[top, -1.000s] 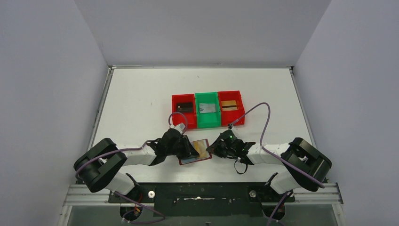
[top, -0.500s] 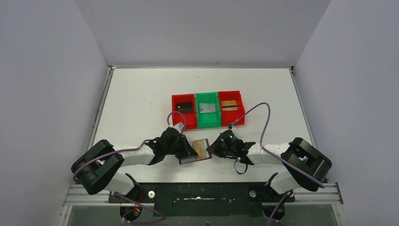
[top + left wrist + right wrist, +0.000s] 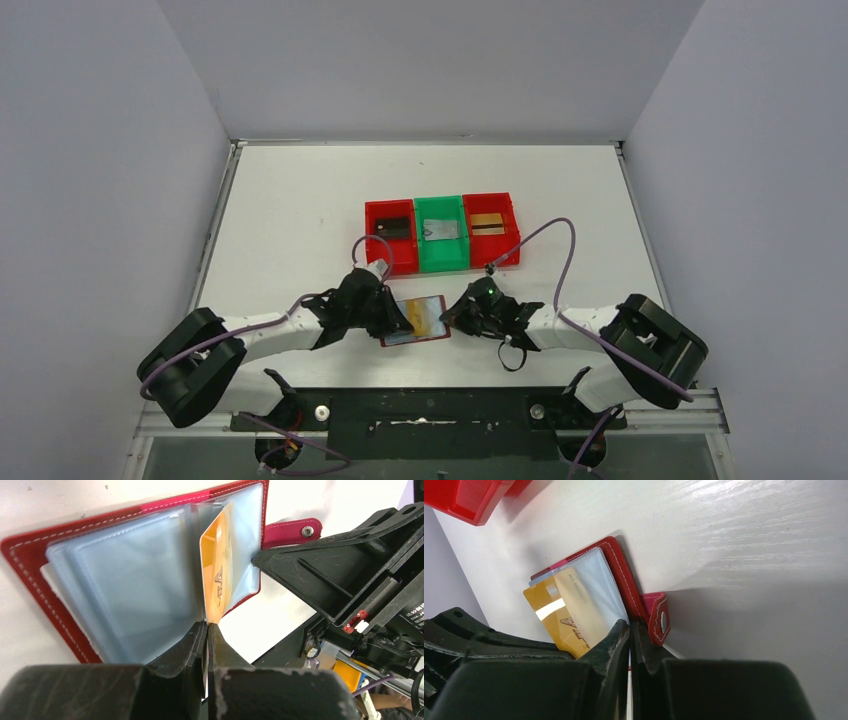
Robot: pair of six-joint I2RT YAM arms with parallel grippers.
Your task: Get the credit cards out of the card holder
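Gold credit card (image 3: pixel 220 575), print illegible, pinched by left end effector (image 3: pixel 206 626); right end effector (image 3: pixel 630 626) clamps red card holder (image 3: pixel 623 575) edge.

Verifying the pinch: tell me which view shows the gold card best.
Left wrist: the gold card is close, its end meeting the shut left gripper. Right wrist shows its face, bottom hidden; top external, a small patch.

Seen from above, the left end effector (image 3: pixel 398 318) covers the card holder's (image 3: pixel 430 322) left edge. At the left wrist, the gold card's (image 3: pixel 220 565) lower end disappears between its jaws. The right end effector (image 3: pixel 629 627) blocks the middle of the holder's right edge.
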